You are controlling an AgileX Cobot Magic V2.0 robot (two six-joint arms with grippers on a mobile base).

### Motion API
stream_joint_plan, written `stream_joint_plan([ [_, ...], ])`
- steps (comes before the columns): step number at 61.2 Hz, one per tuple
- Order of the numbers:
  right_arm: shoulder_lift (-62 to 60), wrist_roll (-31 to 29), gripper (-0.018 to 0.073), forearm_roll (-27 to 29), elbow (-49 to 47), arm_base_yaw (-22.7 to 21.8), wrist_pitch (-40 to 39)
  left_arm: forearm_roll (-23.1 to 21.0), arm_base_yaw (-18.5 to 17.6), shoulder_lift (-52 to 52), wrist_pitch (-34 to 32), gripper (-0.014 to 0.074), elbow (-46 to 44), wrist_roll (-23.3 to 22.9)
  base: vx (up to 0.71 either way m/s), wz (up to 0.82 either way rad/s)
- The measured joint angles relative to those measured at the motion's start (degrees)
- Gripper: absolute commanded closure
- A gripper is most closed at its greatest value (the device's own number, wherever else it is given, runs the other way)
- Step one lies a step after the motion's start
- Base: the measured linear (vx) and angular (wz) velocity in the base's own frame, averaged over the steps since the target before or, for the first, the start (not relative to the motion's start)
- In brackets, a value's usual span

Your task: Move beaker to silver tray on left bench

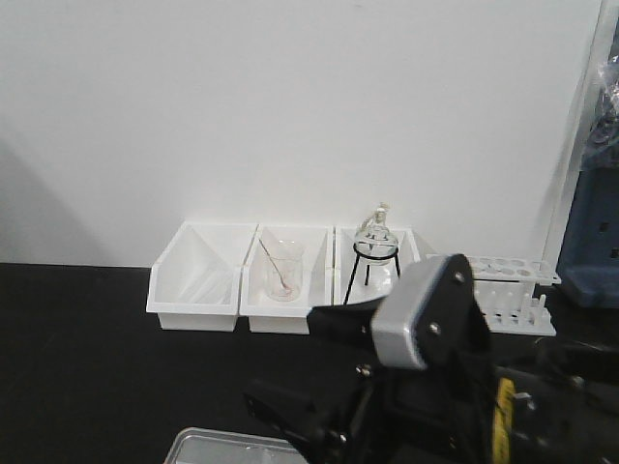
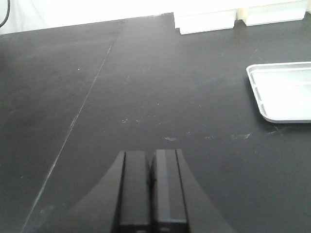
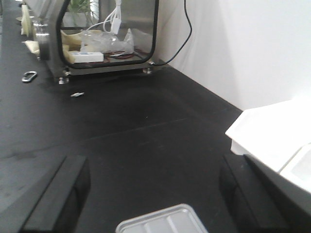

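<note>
Saw a small beaker with a rod in a white bin. Found silver tray (image 2: 284,97) bare on black counter (image 2: 146,87). Noticed left fingers (image 2: 133,189) pressed together, right fingers (image 3: 58,199) spread wide. Needed to reach the beaker first, then pinch it gently, upright.

A lab: flask on tripod (image 1: 373,253), test-tube rack (image 1: 511,293), black bench (image 1: 87,367).

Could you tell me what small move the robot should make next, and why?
Probably move toward the beaker, since the front view shows it. The silver tray looks bare where visible, the right gripper is open and empty, the left gripper is shut on nothing, and the white bin holds only a beaker with a rod.
</note>
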Motion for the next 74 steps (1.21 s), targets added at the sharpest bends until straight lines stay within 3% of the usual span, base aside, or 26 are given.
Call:
stream_joint_plan([
  [16,-12.7,2.3,-0.0034,-1.9,9.3,0.0,0.0,0.0,0.0,0.0,0.0,0.0595,0.0,0.0,0.0,0.0],
  [32,-16.6,2.3,-0.0018,-2.2,10.5,0.0,0.2,0.0,0.0,0.0,0.0,0.0595,0.0,0.0,0.0,0.0],
  [43,-21.0,2.1,0.0089,-1.0,10.6,0.0,8.5,0.0,0.0,0.0,0.0,0.0595,0.0,0.0,0.0,0.0],
  [49,-25.0,0.9,0.0187,5.8,10.6,0.0,15.9,0.0,0.0,0.0,0.0,0.0595,0.0,0.0,0.0,0.0],
  [55,-29.9,-7.2,0.032,18.9,11.1,-0.1,24.4,0.0,0.0,0.0,0.0,0.0595,0.0,0.0,0.0,0.0],
  [65,-40.3,-33.4,0.0571,43.2,18.1,-4.5,32.7,0.0,0.0,0.0,0.0,0.0595,0.0,0.0,0.0,0.0],
  [74,-52.2,-54.0,0.0576,56.2,29.0,-13.3,29.8,0.0,0.0,0.0,0.0,0.0595,0.0,0.0,0.0,0.0],
])
